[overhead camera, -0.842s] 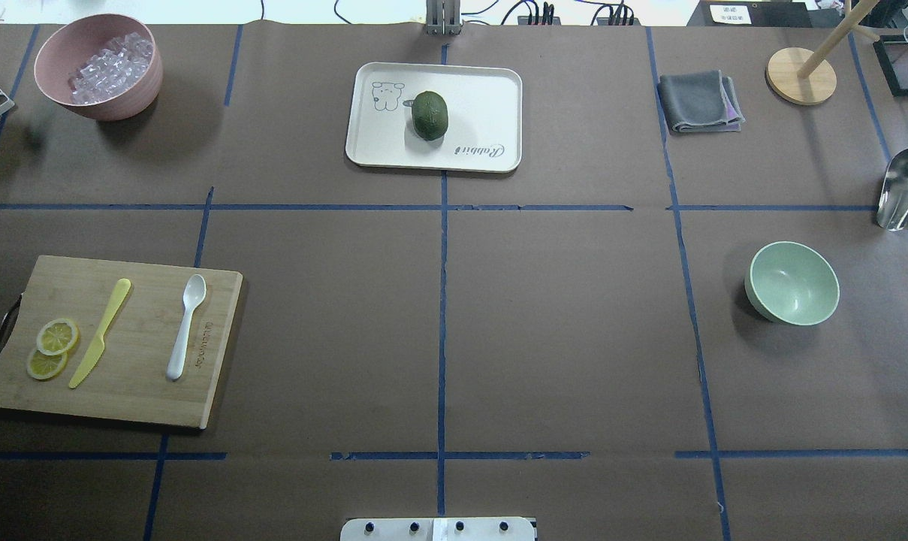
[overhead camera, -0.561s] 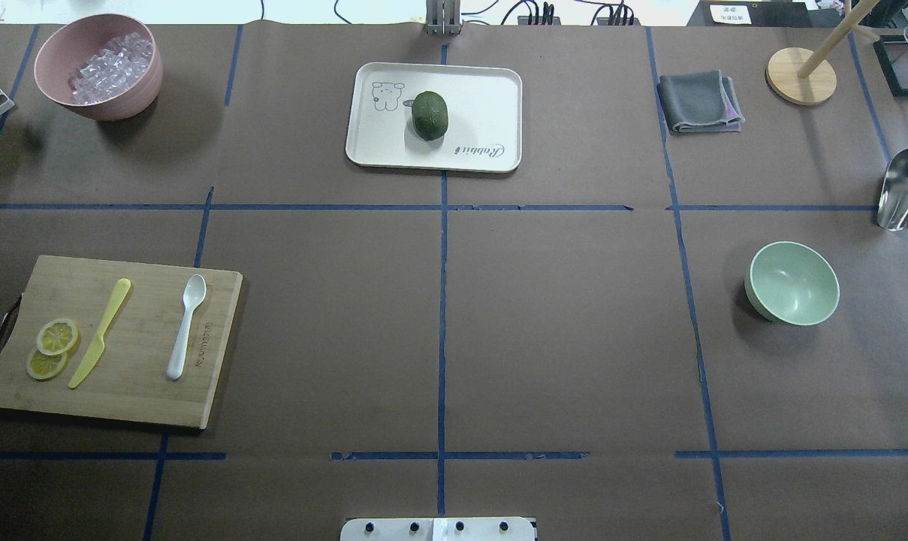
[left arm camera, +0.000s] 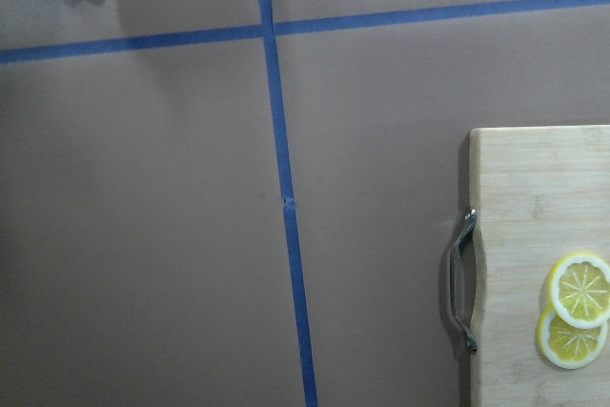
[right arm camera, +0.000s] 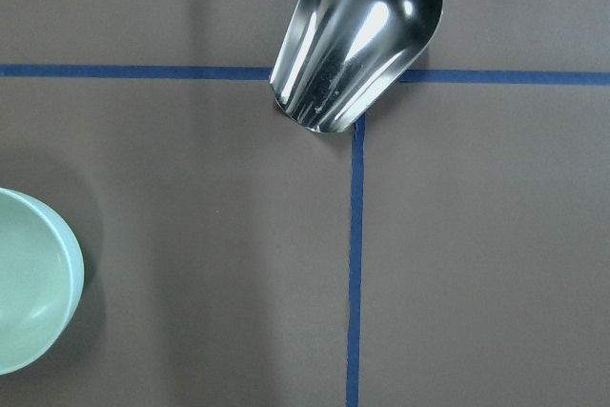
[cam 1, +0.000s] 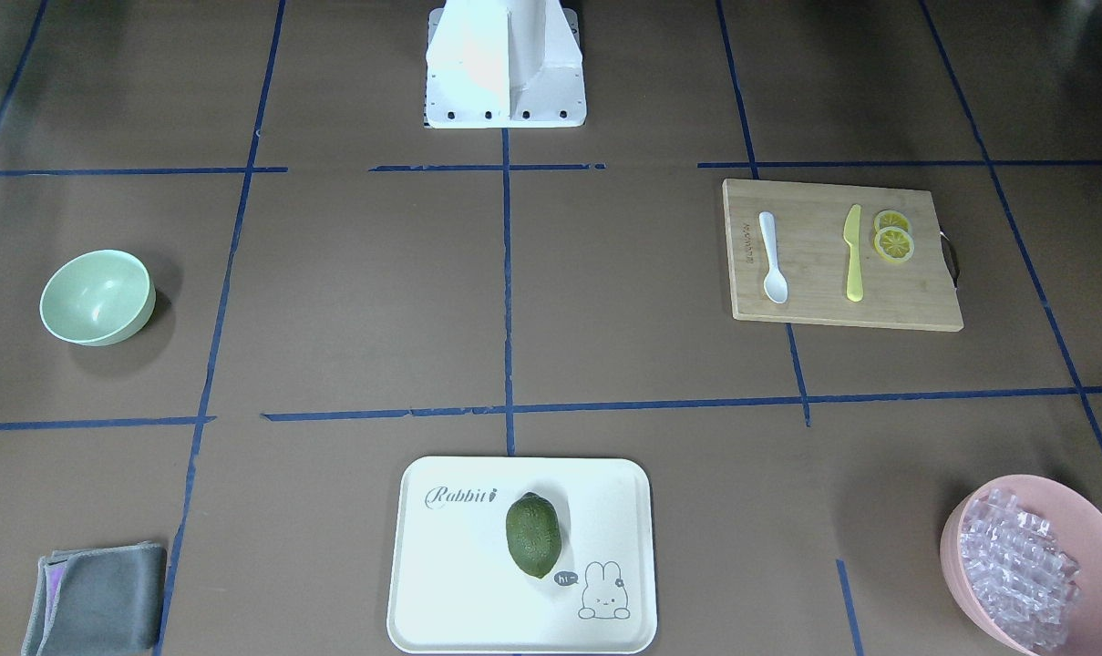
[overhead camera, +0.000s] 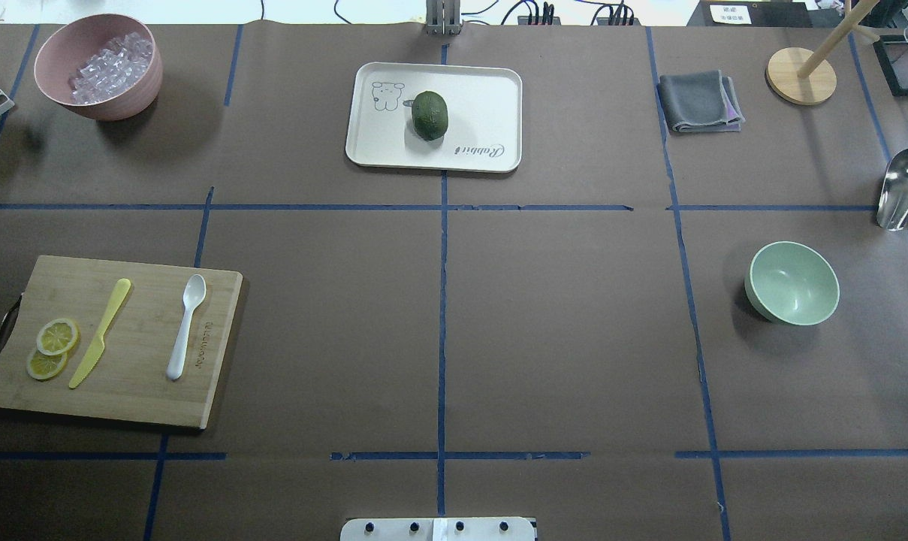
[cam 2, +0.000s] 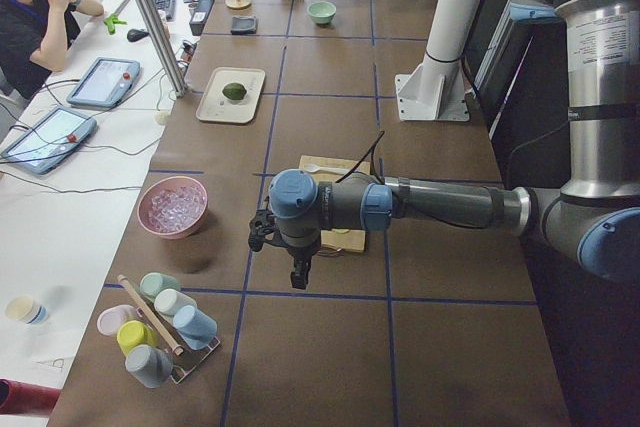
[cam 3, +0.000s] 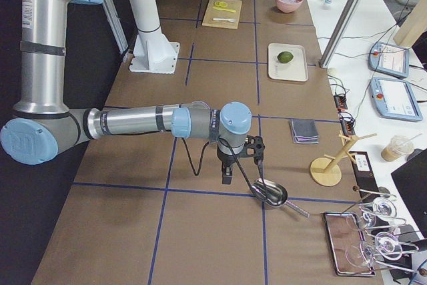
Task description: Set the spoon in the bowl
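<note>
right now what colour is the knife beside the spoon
Yellow. The knife shows best in the overhead exterior view.

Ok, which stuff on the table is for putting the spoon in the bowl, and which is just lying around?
For the job: white spoon, mint-green bowl.

Just lying about: yellow knife, lemon slices, cutting board, pink bowl, tray, green fruit, grey cloth, metal scoop.

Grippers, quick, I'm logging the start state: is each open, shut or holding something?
Left gripper: holding nothing; open or shut, cannot tell, side view only.
Right gripper: holding nothing; open or shut, cannot tell, side view only.
</note>
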Controlling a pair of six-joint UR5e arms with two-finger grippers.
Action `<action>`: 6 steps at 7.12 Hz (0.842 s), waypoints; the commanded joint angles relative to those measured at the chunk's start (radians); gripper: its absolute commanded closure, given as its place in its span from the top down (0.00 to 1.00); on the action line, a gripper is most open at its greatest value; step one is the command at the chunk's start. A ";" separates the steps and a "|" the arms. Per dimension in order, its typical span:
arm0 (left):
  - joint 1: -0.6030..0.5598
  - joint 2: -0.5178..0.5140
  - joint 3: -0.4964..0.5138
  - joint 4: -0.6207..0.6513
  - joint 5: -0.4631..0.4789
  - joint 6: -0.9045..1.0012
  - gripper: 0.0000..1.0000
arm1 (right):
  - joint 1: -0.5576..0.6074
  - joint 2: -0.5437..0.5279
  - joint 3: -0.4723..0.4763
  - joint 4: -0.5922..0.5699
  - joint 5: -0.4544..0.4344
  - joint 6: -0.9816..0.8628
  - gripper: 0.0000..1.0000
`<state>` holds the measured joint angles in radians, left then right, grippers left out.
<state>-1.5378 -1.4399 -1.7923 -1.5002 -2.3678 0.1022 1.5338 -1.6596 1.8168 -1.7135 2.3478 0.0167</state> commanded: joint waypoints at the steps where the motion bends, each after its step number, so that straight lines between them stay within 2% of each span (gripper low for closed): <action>1: 0.001 -0.054 0.019 -0.021 0.094 -0.001 1.00 | -0.012 0.030 0.012 0.040 0.024 0.000 1.00; 3: 0.007 -0.070 0.033 -0.026 0.091 0.008 1.00 | -0.044 0.012 -0.013 0.151 0.015 0.015 1.00; 4: 0.007 -0.070 0.034 -0.029 0.091 0.007 1.00 | -0.067 0.014 -0.010 0.158 0.024 0.014 1.00; 6: 0.007 -0.068 0.037 -0.083 0.091 0.002 1.00 | -0.188 0.014 0.018 0.228 0.028 0.054 1.00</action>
<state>-1.5310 -1.5086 -1.7555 -1.5595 -2.2759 0.1065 1.4227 -1.6460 1.8253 -1.5264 2.3752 0.0434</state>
